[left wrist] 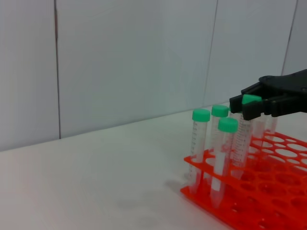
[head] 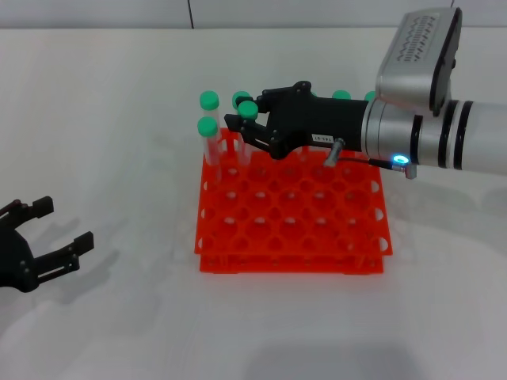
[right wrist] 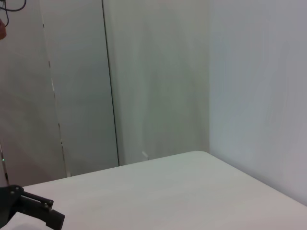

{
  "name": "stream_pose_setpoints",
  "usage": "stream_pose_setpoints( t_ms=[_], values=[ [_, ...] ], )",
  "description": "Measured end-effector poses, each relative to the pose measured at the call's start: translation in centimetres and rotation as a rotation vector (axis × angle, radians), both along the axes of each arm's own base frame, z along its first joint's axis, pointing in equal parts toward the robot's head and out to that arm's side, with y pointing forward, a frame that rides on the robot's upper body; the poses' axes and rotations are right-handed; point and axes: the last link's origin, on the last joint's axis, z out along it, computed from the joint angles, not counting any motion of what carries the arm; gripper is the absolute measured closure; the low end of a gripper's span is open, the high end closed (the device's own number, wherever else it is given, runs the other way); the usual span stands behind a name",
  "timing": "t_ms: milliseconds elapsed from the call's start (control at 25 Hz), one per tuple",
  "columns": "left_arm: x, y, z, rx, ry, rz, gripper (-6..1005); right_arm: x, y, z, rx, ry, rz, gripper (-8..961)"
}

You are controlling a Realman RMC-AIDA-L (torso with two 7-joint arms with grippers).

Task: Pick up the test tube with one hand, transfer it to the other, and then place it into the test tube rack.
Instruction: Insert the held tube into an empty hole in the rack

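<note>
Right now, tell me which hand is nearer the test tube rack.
Right. The right hand is over the test tube rack's far-left corner, holding a test tube; the left hand is off to its left.

White matte table (head: 119, 95), evenly lit, soft shadows. Behind the table: pale grey-white wall panels (left wrist: 129, 62) with a dark vertical seam (left wrist: 56, 72). Another panel seam (right wrist: 110, 96) beyond the table's far corner.

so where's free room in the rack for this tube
The near rows of the test tube rack are bare. Its far left corner is crowded: green-capped tubes stand there, with the right gripper holding the test tube. The left gripper is parked aside.
</note>
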Motion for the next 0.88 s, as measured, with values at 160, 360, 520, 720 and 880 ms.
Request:
stream_pose_setpoints(
  t_ms=[160, 360, 520, 720, 880],
  values=[
    [-0.1, 0.1, -0.2, -0.006, -0.004, 0.005, 120, 0.1, 0.1, 0.1, 0.002, 0.002, -0.009, 685],
    [-0.1, 0.1, -0.4, -0.011, -0.009, 0.008, 120, 0.1, 0.1, 0.2, 0.002, 0.005, -0.011, 639],
    [-0.1, 0.1, -0.4, -0.009, -0.01, 0.007, 120, 0.2, 0.1, 0.3, 0.003, 0.008, -0.011, 471],
    [-0.1, 0.1, -0.1, -0.001, -0.011, 0.004, 120, 0.3, -0.4, 0.9, -0.031, 0.036, -0.001, 414],
    [-0.1, 0.1, 0.0, 0.002, -0.011, 0.003, 120, 1.6, -1.4, 2.5, -0.075, 0.075, 0.024, 407]
  ],
)
